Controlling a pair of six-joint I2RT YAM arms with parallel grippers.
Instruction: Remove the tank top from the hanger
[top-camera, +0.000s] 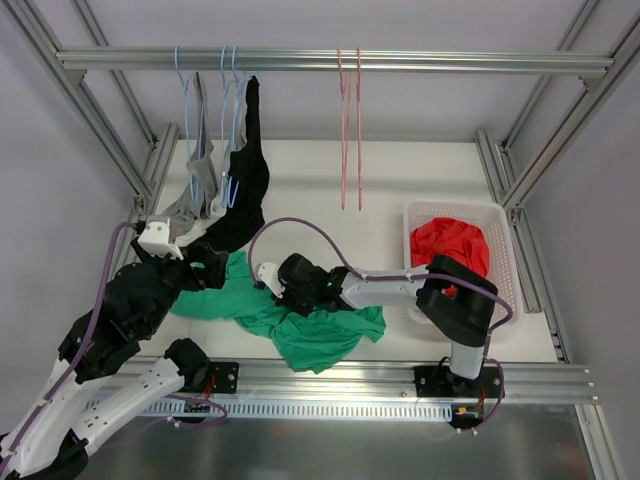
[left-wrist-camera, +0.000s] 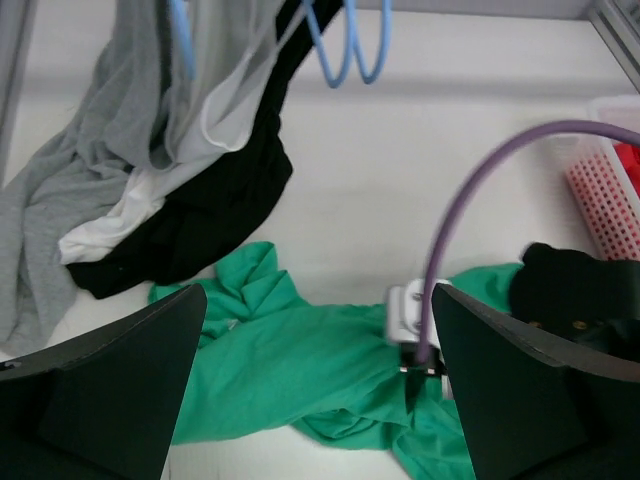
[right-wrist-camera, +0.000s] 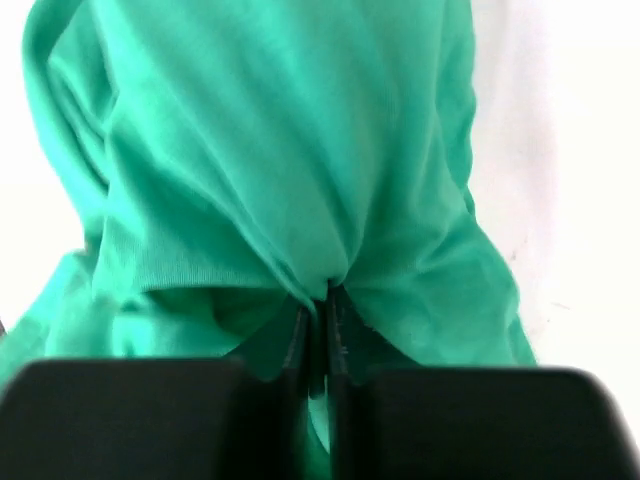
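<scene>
A green tank top (top-camera: 300, 330) lies crumpled on the white table, off any hanger. My right gripper (top-camera: 268, 278) is shut on a fold of it; the right wrist view shows the jaws (right-wrist-camera: 320, 300) pinched on green fabric (right-wrist-camera: 280, 150). My left gripper (top-camera: 205, 265) is open and empty high above the top's left end; its wrist view shows the green cloth (left-wrist-camera: 290, 360) between the spread fingers (left-wrist-camera: 120, 380) and the right gripper's white head (left-wrist-camera: 408, 315). A grey garment (top-camera: 195, 190) and a black garment (top-camera: 245, 180) hang from blue hangers (top-camera: 232, 80) on the rail.
Two empty pink hangers (top-camera: 348, 130) hang mid-rail. A white basket (top-camera: 460, 207) holding red cloth (top-camera: 450, 245) stands at the right. The hanging grey (left-wrist-camera: 60, 200) and black (left-wrist-camera: 200, 220) garments drape onto the table just behind my left gripper. Metal frame posts border both sides.
</scene>
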